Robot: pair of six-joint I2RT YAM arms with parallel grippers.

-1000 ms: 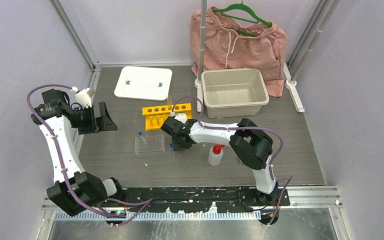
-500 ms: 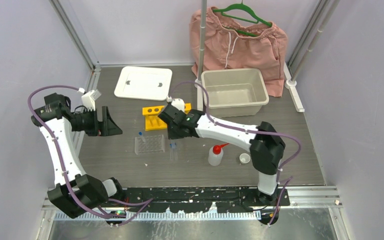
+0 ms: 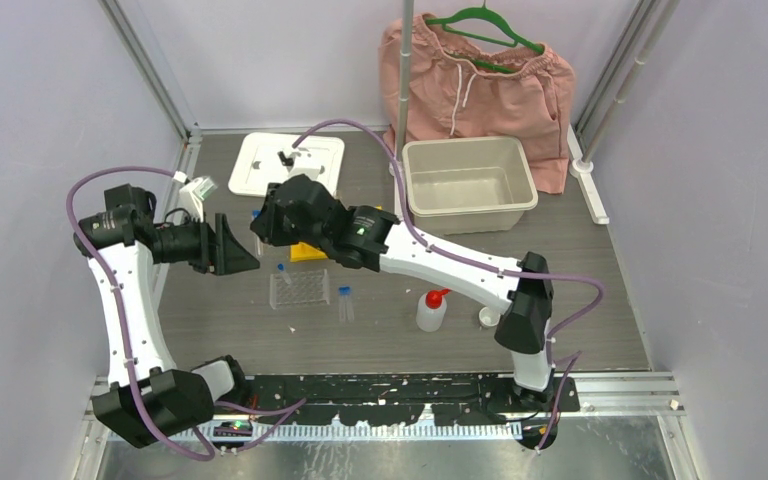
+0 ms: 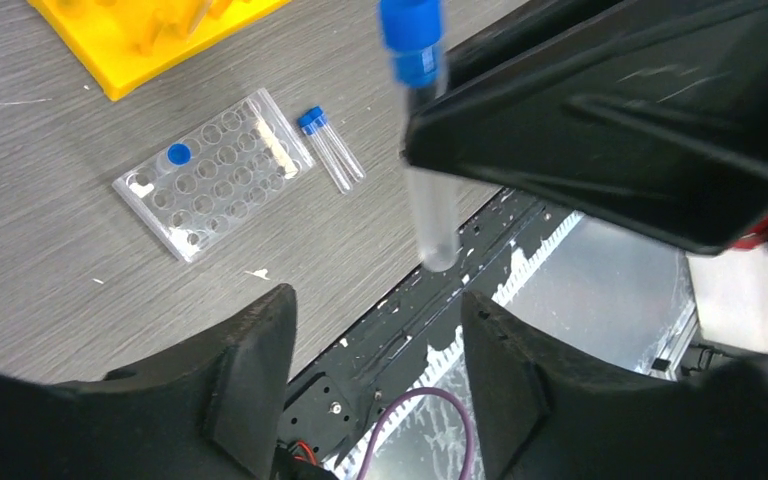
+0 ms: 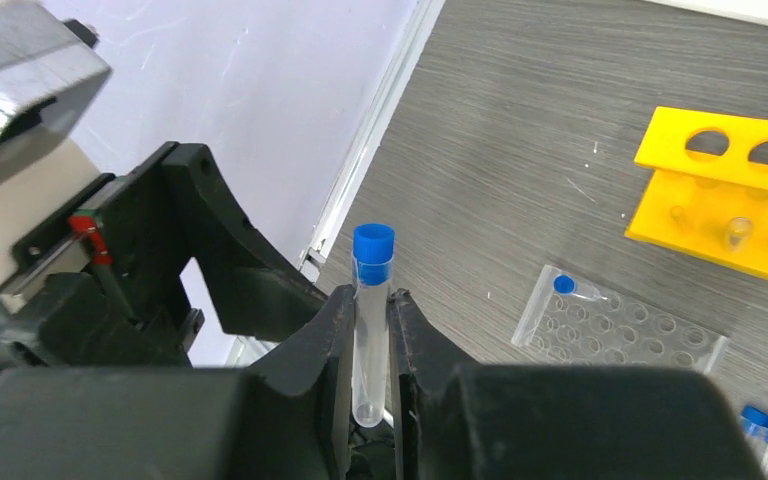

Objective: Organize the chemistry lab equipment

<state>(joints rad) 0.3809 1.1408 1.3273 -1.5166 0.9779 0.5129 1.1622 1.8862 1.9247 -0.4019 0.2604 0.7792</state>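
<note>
right tool (image 5: pixel 371 300): pressed together on a blue-capped tube (image 5: pixel 373 330); pinched mid-length, upright, cap above the fingers
right tool place: up off the desk (image 3: pixel 600 300), over its left part, facing the left tool
left tool (image 4: pixel 372 335): spread, nothing between the fingers; the held tube's bottom end hangs just ahead of the gap, not touching
tool-to-tool room: tight, tips near each other but apart
left edge: metal rail (image 5: pixel 370 130) and wall just behind the left tool, little room that side
under the tools: clear rack (image 4: pixel 215 170) flat on the desk, racked tube (image 4: pixel 178 153) with its blue cap showing at a corner well
beside clear rack: two loose tubes (image 4: pixel 330 148) lying side by side, just right of it
yellow rack (image 5: pixel 730 195): behind the clear rack, near but apart; partly under the right arm in the top view
squeeze bottle (image 3: pixel 432 310): upright, right of the loose tubes, apart
white cup (image 3: pixel 489 317): just right of the bottle, beside the right arm
near edge: black base strip (image 3: pixel 410 385); bare desk between it and the clear rack
right side: bare desk from cup to right edge
far edge: white lid (image 3: pixel 250 175), beige tub (image 3: pixel 470 185), pink shorts (image 3: pixel 480 75) behind
</note>
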